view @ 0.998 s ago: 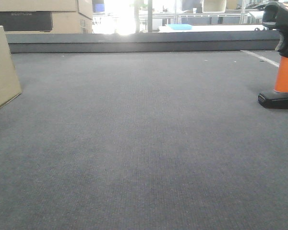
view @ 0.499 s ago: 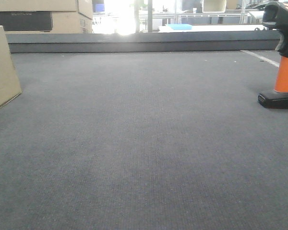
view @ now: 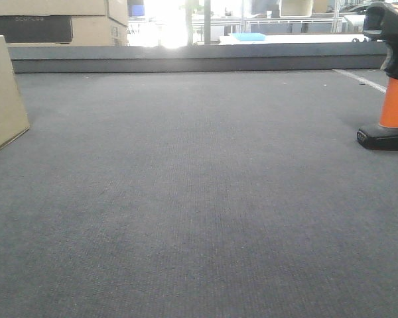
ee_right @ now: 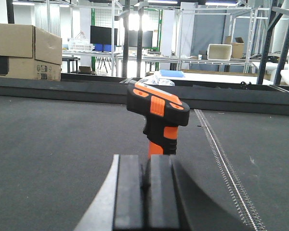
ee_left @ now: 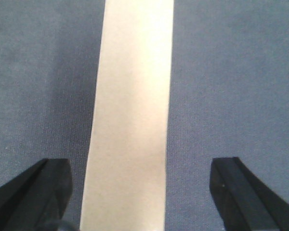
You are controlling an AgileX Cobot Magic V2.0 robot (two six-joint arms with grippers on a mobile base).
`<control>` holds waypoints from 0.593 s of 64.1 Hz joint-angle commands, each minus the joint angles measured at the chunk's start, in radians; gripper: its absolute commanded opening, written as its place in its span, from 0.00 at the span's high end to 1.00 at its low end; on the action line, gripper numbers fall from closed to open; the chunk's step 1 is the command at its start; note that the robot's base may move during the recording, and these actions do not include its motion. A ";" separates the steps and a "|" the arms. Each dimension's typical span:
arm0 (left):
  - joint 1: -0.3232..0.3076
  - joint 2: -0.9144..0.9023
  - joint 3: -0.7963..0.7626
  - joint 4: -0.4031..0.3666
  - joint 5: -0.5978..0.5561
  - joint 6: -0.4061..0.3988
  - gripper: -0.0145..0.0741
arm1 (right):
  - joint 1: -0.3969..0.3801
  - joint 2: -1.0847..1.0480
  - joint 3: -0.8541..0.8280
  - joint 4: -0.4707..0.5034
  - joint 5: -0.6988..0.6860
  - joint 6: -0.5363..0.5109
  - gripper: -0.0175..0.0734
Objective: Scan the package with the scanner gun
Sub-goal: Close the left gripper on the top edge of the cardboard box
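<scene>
The package (view: 3, 93), a tan cardboard box, stands on edge at the far left of the grey mat. From above, its narrow tan face (ee_left: 132, 96) runs between the two black fingers of my left gripper (ee_left: 142, 166), which is open and not touching it. The scanner gun (view: 393, 79) stands upright on its black foot at the right edge. In the right wrist view the scanner gun (ee_right: 156, 108) is just beyond my right gripper (ee_right: 147, 166), whose pads are shut together with nothing between them; its lower handle is hidden behind the fingers.
Larger cartons with a dark panel (view: 53, 26) sit behind a raised dark ledge (view: 186, 63) at the back. A stitched strip (ee_right: 226, 163) crosses the mat right of the scanner. Metal racks and a blue item (view: 250, 37) stand farther off.
</scene>
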 commanded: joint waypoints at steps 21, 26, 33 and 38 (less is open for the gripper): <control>0.009 0.123 -0.008 0.018 -0.037 0.030 0.29 | 0.001 -0.003 0.000 -0.001 -0.023 -0.002 0.99; 0.009 0.146 -0.008 0.030 -0.036 0.030 0.29 | 0.001 -0.003 0.000 -0.001 -0.023 -0.002 0.99; 0.009 0.171 -0.008 0.030 -0.049 0.030 0.30 | 0.001 -0.003 0.000 -0.001 -0.023 -0.002 0.99; 0.009 0.191 -0.008 0.030 -0.057 0.030 0.33 | 0.001 -0.003 0.000 -0.001 -0.023 -0.002 0.99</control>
